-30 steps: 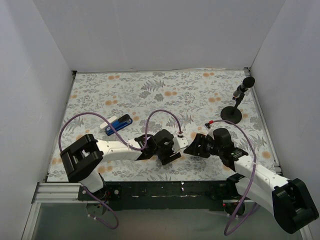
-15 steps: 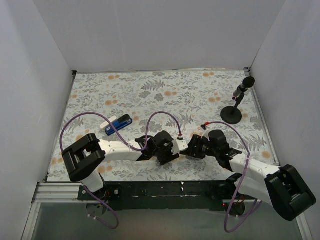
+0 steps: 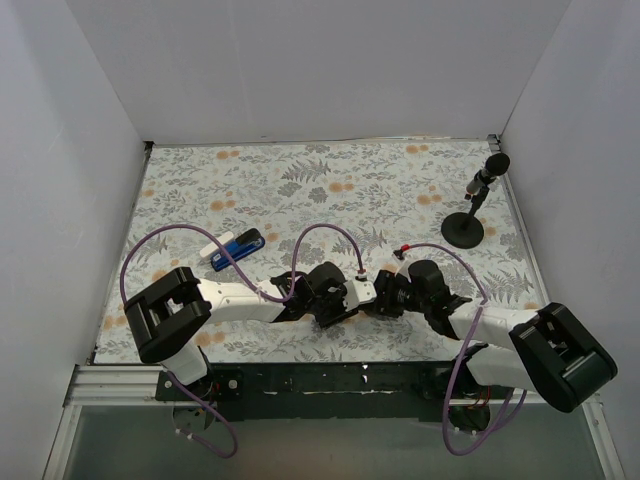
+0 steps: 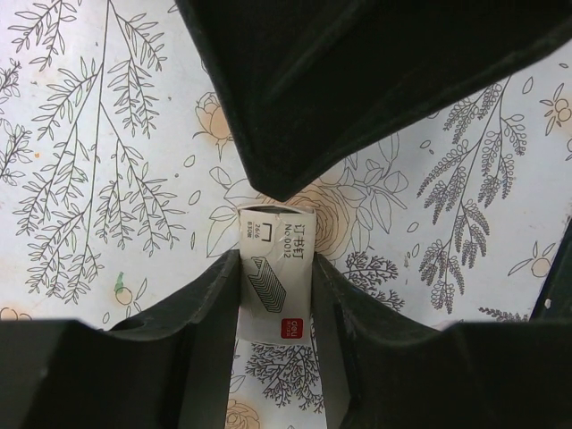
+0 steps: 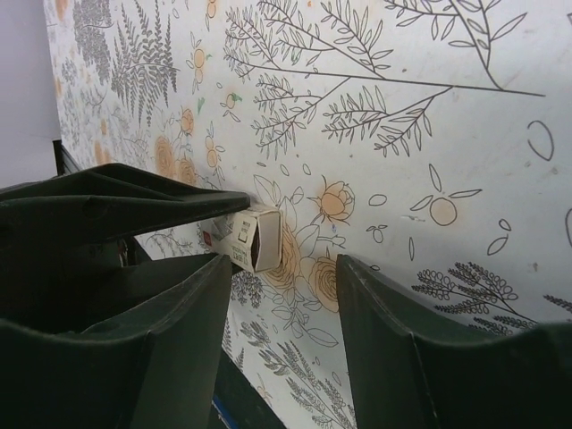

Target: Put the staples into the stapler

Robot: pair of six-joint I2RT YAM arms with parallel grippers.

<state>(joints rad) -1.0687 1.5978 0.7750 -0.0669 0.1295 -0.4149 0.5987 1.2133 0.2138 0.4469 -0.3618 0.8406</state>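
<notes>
Left fingers (image 4: 210, 308) close over the last second. In the left wrist view they now press on both long sides of the box of staples (image 4: 275, 286). The box is a small white carton with a printed staple strip on its face, and I read it as gripped, held low over the desk (image 3: 400, 190).

The right arm comes in from the right over the same second. Right fingers (image 5: 179, 313) now stand just beside the left ones at the near middle of the desk. They are spread, with clear desk showing between them and nothing held. In the right wrist view the carton's end pokes out of the left grip, just ahead of that gap.

The stapler (image 3: 240, 245), blue, lies out at the left of the desk, close behind the left forearm and untouched. From overhead I cannot tell whether its rail is open.

What this means, as I judge it: the staples are secured but still boxed, so loading has not begun. The right fingers look lined up on the carton's free end, to take it over or pull it open against the left hold. The carton is small and light, so a squeeze off centre could twist it out of the left grip.
</notes>
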